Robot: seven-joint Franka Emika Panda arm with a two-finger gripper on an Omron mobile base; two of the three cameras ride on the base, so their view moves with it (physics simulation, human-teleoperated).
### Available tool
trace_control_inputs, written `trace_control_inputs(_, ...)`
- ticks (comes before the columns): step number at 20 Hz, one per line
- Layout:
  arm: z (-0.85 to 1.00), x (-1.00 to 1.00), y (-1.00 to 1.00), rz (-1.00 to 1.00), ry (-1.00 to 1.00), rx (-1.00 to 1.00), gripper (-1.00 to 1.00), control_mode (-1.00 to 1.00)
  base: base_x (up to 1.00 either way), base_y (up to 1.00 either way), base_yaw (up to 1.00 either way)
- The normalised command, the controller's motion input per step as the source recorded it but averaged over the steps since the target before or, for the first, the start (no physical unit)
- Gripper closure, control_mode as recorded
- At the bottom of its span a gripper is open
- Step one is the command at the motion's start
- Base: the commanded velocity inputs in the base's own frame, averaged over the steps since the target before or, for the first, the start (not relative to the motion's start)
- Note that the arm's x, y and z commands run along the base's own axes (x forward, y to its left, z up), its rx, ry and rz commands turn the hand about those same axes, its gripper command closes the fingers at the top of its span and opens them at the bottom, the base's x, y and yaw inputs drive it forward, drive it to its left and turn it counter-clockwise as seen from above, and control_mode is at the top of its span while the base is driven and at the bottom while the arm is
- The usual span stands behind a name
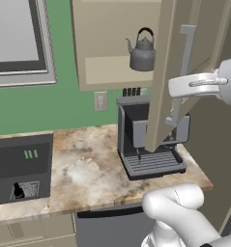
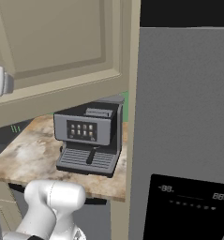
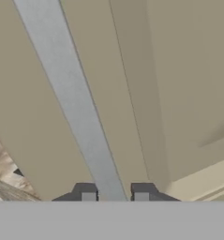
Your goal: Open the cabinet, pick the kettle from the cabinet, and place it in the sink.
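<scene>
The cabinet (image 1: pixel 112 43) on the wall stands open, its raised-panel door (image 1: pixel 166 72) swung out toward me. Inside on the shelf sits the dark grey kettle (image 1: pixel 143 52), upright, spout to the left. My gripper (image 1: pixel 179 89) reaches in from the right at the door's long grey bar handle (image 1: pixel 186 58). In the hand view my gripper (image 3: pixel 115 197) straddles the handle (image 3: pixel 80 117), with one fingertip (image 3: pixel 88 197) close on each side of the bar, shut on it. The door (image 2: pixel 62 42) covers the kettle in the right base view. The sink is in view.
A boxy coffee machine (image 1: pixel 146 140) stands on the marble counter (image 1: pixel 83 169) right under the open door. A dark sink (image 1: pixel 20 166) sits at the counter's left. A tall grey fridge (image 2: pixel 183 117) walls off the right side.
</scene>
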Motion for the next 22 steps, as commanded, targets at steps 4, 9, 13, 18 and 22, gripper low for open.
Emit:
trace_control_inputs(4, 0.04, -0.15, -0.01, 0.04, 0.00, 0.06, -1.00, -1.00, 0.00, 0.00, 0.00)
trace_control_inputs(9, 0.08, -0.23, -0.17, 0.01, 0.00, 0.04, -1.00, -1.00, 0.00, 0.00, 0.00)
trace_control_inputs(13, 0.05, -0.33, -0.22, 0.00, 0.00, 0.01, -1.00, -1.00, 0.00, 0.00, 0.00)
trace_control_inputs(18, 0.05, -0.40, -0.17, 0.00, 0.00, 0.00, -1.00, -1.00, 0.00, 0.00, 0.00)
trace_control_inputs(22, 0.04, -0.44, -0.01, 0.00, 0.00, 0.00, -1.00, -1.00, 0.00, 0.00, 0.00)
